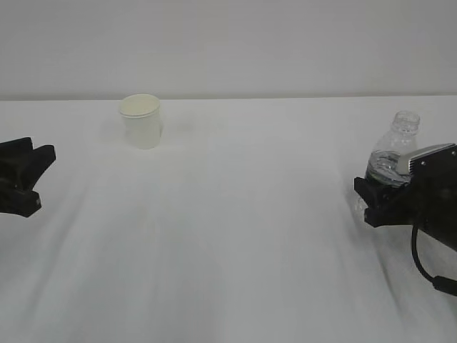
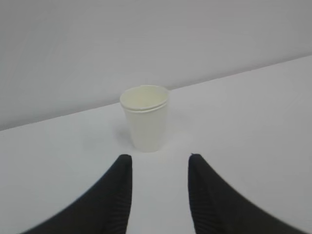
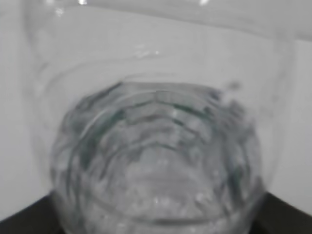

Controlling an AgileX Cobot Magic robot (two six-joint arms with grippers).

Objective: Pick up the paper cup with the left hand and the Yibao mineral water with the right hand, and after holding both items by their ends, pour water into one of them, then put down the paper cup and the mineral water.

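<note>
The small off-white tapered paper cup (image 1: pixel 141 121) with a rolled rim stands upright on the white table (image 1: pixel 228 236), toward the far left part of the surface and close to the back edge where the table meets the pale wall (image 1: pixel 228 43). The black two-fingered left gripper (image 1: pixel 32 175) is held raised above the table at the left border of the exterior view, well apart from the cup. In the left wrist view the cup (image 2: pixel 145 117) stands ahead of the left gripper (image 2: pixel 160 161), roughly in line with the gap between the two black ribbed fingers (image 2: pixel 114 195); the jaws stand partly open with nothing between them. At the right side of the table, the small clear ribbed plastic bottle (image 1: pixel 394 146), capless and upright, stands with its lower body between the jaws of the black right gripper (image 1: pixel 375 200), which carries a grey block (image 1: pixel 428 158) on top and a black cable (image 1: pixel 421 264). The right wrist view is filled by the bottle (image 3: pixel 156 146) at very close range, with dark finger edges at both lower corners; the jaws bracket the bottle, but whether they press on it cannot be determined.
</note>
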